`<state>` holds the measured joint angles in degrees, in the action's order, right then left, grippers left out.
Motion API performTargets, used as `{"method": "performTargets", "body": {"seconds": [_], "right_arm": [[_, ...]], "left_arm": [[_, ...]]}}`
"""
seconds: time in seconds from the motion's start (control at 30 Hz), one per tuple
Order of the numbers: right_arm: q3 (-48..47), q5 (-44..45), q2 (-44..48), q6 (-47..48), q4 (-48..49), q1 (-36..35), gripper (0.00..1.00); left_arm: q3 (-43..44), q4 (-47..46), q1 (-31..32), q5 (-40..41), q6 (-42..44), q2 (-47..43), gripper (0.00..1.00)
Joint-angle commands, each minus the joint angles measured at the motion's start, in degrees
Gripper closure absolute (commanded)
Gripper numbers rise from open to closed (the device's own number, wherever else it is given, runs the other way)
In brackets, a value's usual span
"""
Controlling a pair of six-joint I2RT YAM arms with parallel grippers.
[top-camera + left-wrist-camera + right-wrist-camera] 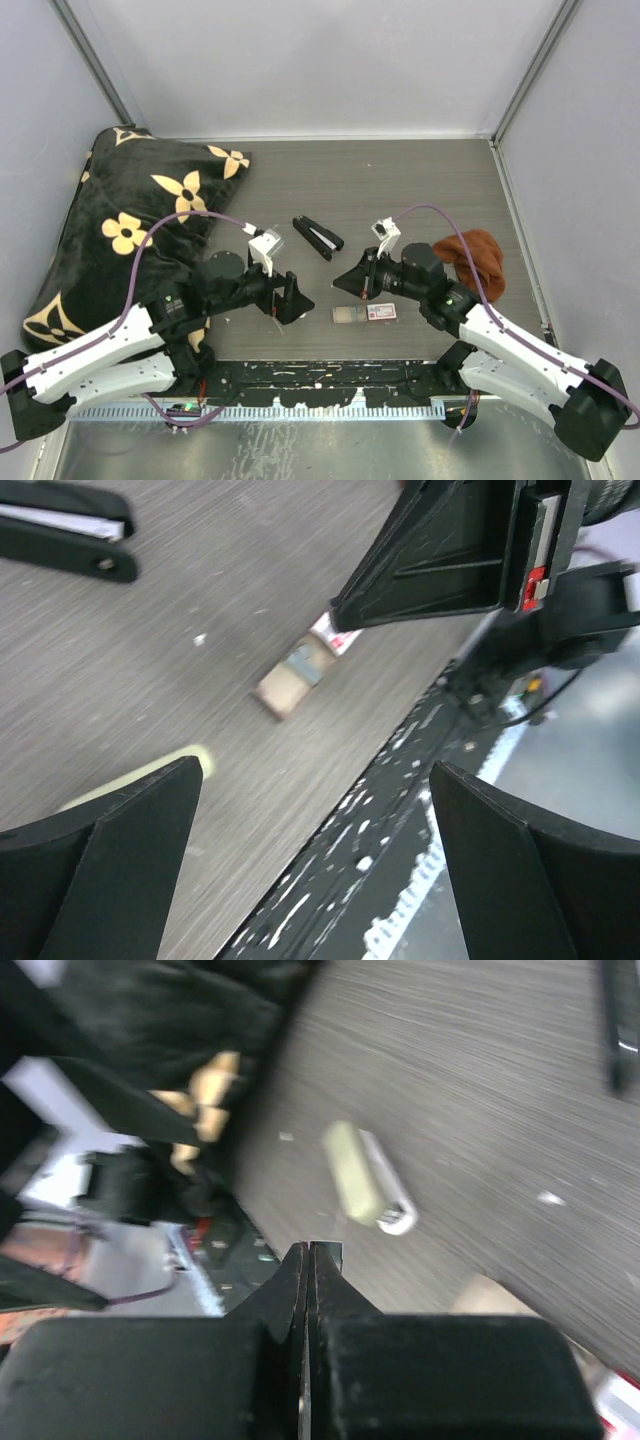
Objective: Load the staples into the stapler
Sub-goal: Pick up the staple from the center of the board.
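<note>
Staples are lying on the tabletop, touching their red-and-white box. The strip is likely light, stiff, slick and prone to snapping, so gripping across its long sides is advised. Currently the left tool is gaping wide and the right tool is sitting closed, empty.

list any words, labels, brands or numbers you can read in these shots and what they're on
Nothing here is legible.
small red-and-white box: has print on it, too small to read from above and blurred in the left wrist view.
red sticker, on black housing in the left wrist view: blurred, unreadable.
stapler: no lettering visible.
cushion: flower pattern only, no text.
</note>
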<state>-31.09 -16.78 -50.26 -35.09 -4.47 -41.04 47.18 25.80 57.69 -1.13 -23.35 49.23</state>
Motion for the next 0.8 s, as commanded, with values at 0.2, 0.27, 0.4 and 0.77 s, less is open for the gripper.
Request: {"method": "performTargets", "body": {"seconds": [0.2,0.27,0.4,0.77], "right_arm": [[6.4,-20.0,8.4,-17.3,42.5,0.3,0.99],[6.6,-21.1,8.6,-19.7,46.0,0.3,0.99],[7.7,-22.8,7.8,-24.6,53.9,0.3,0.99],[7.2,-26.0,6.3,-27.7,59.1,0.3,0.99]], "left_arm": [[-6.2,-31.2,-0.2,-18.6,-10.1,-4.6,0.17],[-6.4,-32.9,-0.1,-20.2,-11.4,-4.7,0.26],[-6.8,-38.7,-0.2,-22.9,-13.7,-4.9,0.38],[-3.8,-39.7,-0.2,-27.8,-15.6,-0.8,0.52]]}}
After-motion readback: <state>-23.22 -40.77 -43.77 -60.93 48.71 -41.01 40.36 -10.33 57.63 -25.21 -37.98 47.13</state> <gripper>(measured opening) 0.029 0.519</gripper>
